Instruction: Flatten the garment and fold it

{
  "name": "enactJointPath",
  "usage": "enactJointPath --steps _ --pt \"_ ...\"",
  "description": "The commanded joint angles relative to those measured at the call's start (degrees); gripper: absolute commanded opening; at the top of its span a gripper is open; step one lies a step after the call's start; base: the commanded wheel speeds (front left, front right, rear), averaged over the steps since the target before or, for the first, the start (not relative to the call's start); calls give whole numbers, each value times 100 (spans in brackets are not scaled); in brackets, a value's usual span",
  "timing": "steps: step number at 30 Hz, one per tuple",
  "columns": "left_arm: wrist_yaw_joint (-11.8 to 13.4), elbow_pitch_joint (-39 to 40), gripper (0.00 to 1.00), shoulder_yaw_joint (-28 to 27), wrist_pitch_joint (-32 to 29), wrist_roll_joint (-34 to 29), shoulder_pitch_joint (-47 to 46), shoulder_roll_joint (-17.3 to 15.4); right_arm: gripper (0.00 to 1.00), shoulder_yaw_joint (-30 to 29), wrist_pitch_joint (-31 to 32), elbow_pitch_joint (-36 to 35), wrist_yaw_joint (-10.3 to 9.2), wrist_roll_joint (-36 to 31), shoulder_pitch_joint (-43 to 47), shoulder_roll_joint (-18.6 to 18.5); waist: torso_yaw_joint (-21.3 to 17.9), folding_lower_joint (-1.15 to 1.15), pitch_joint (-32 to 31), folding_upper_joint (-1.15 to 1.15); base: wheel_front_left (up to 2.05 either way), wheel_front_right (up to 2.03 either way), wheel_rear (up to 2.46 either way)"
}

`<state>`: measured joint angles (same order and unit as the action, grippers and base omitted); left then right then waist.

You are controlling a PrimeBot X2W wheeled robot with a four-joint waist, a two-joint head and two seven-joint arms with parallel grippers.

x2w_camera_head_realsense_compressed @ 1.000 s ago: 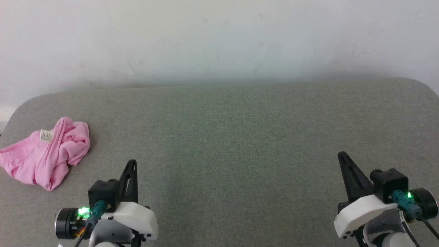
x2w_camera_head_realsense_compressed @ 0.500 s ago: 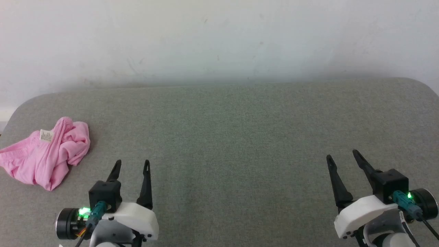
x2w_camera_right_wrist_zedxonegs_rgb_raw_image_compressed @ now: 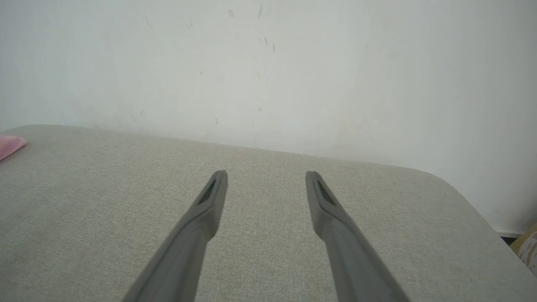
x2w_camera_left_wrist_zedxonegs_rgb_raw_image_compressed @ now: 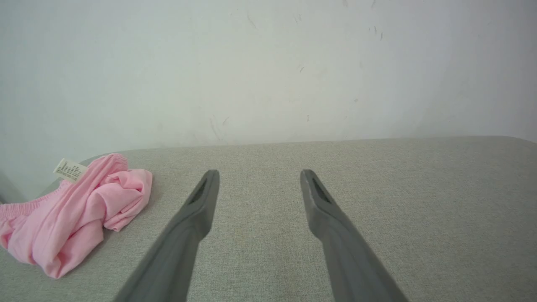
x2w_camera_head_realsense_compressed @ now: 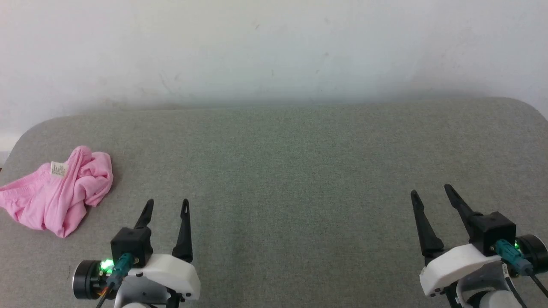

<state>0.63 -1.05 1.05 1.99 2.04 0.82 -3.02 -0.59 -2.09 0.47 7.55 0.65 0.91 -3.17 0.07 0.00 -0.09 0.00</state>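
The garment (x2w_camera_head_realsense_compressed: 58, 194) is lying in a crumpled pink heap at the left end of the grey worktop (x2w_camera_head_realsense_compressed: 291, 171), close to its left edge, with nothing touching it. The left hand (x2w_camera_head_realsense_compressed: 167, 202) is hovering at the near side, its fingers spread apart and holding nothing. The right hand (x2w_camera_head_realsense_compressed: 430, 189) is doing the same well off to the right, equally released and empty.

The heap is sitting left of and slightly beyond the left hand, so that arm is clearly the nearer one; the right would be reaching across almost the whole worktop. The heap's long axis is running roughly left to right, bunched thickest at its right end.

The left wrist view is showing the white label (x2w_camera_left_wrist_zedxonegs_rgb_raw_image_compressed: 70, 170) standing up on the heap's far side and the gathered waistband (x2w_camera_left_wrist_zedxonegs_rgb_raw_image_compressed: 21, 207) trailing left. The right wrist view is catching just a pink sliver at its left border.
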Motion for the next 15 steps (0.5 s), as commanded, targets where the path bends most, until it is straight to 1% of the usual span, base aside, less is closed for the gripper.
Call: enactJointPath --steps 1,15 --pt "45 -27 100 18 49 34 45 2 100 -14 -41 -27 -1 52 16 6 3 0 -2 0 0 0 0" --pt "79 -65 100 48 217 150 97 4 100 70 -209 -75 -2 44 66 9 155 0 -26 0 0 0 0"
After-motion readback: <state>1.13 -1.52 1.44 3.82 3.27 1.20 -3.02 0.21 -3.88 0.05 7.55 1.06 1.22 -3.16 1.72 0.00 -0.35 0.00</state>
